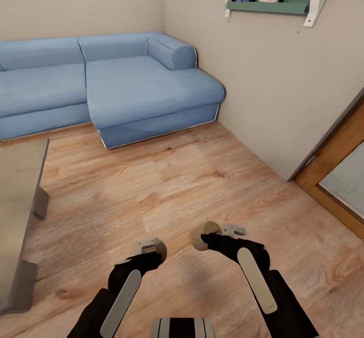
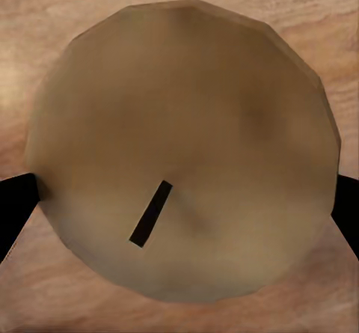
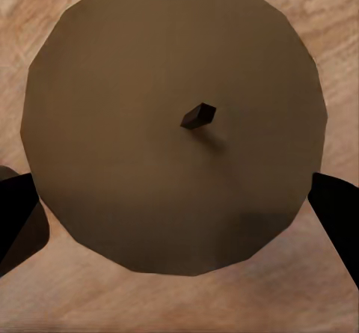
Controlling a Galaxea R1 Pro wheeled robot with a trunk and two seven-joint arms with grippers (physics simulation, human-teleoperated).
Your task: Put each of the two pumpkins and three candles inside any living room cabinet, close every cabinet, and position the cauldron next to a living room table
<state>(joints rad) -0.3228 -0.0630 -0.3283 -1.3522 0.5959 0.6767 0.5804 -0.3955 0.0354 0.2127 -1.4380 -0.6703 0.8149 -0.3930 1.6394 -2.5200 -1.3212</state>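
Though covers stand on the right wall shelf (image 1: 268, 7), their writing is too small to read. Left jaws close on a tan candle (image 2: 183, 150) with a black wick, and right jaws grip a second candle (image 3: 173, 123), both over bare wood floor (image 1: 202, 176) at the near middle. A blue sofa (image 1: 126, 80) lies far left, the grey table (image 1: 17, 201) at the left edge, and a wood-framed door (image 1: 344, 176) right.
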